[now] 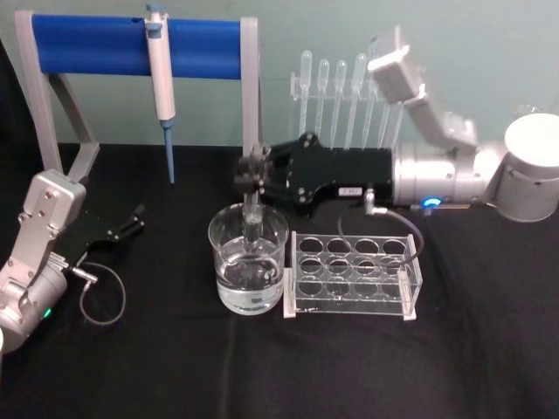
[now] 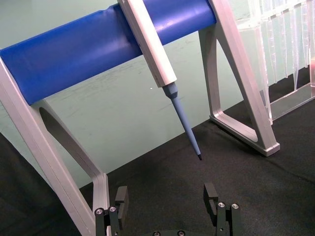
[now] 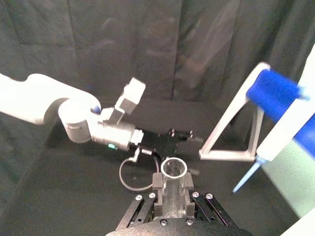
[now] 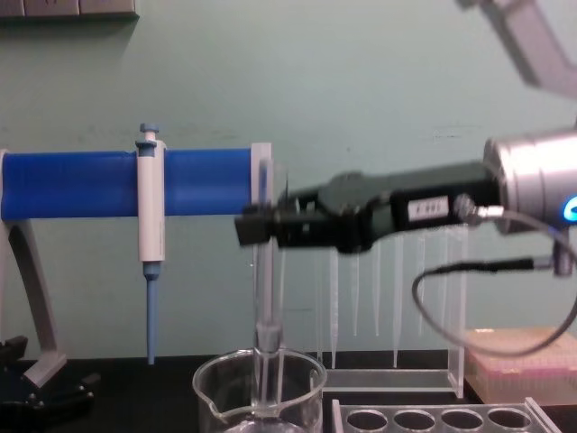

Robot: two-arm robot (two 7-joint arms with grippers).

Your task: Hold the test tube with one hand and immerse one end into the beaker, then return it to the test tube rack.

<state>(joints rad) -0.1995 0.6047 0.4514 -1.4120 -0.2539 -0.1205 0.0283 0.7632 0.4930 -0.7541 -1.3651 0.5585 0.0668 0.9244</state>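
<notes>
Black cloth covers my bench (image 1: pixel 157 367). At far left my left gripper (image 1: pixel 122 229) rests open. One blue-tipped pipettor (image 1: pixel 161 78) hangs behind. My right gripper (image 1: pixel 254 175) clamps the clear glass test tube (image 4: pixel 268 298) upright, its lower end inside the wide glass beaker (image 1: pixel 248 258), beside one clear eight-hole rack (image 1: pixel 353 273).

A laboratory bench setup: a worktop (image 1: pixel 349 367) draped in black cloth carries a clear beaker (image 1: pixel 248 259) of liquid, a transparent test tube rack (image 1: pixel 353 276) and a row of plastic pipettes (image 1: pixel 342 96) standing upright against a pale green wall. A white and blue micropipette (image 1: pixel 161 78) hangs from a blue padded bar on a silver stand (image 1: pixel 135 45), and a pink-tinted box of pipette tips (image 4: pixel 525 372) sits behind the rack. Dark curtains (image 3: pixel 123 49) enclose the station opposite the wall.
</notes>
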